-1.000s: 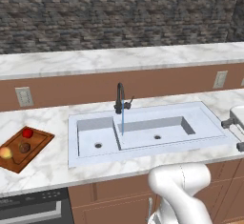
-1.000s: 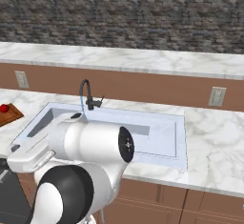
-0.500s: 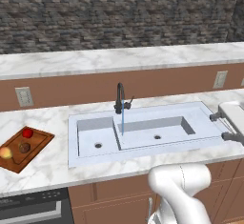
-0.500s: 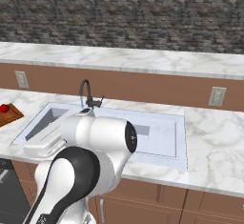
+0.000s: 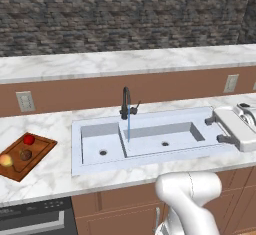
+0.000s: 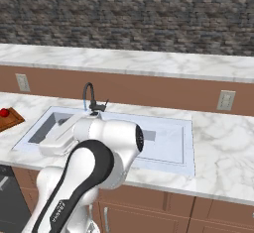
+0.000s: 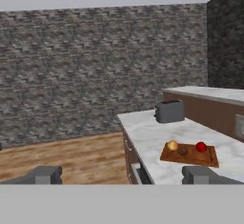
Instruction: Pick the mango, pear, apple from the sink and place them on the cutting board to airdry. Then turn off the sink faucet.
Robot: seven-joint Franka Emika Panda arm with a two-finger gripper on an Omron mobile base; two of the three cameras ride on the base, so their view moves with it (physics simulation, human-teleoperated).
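Running still, water [image 5: 129,128] off the sink faucet [image 5: 125,104] at frame centre of the left base view, falling into the sink [image 5: 150,154]. Resting already on the cutting board [image 5: 39,155] at lower left: mango [image 5: 6,160], pear [image 5: 25,155], apple [image 5: 29,139]. Hanging at the right edge of that view, well apart from the faucet, gripper [image 5: 217,130] spread wide and holding nothing; same board and fruit seen lower right in the hand view. Likely trouble from here: swinging the bulky hand across the basin and clipping the gooseneck, or sliding off the small side lever [image 5: 135,106], leaving water on. Approaching too low risks striking the tabletop [image 5: 55,179].
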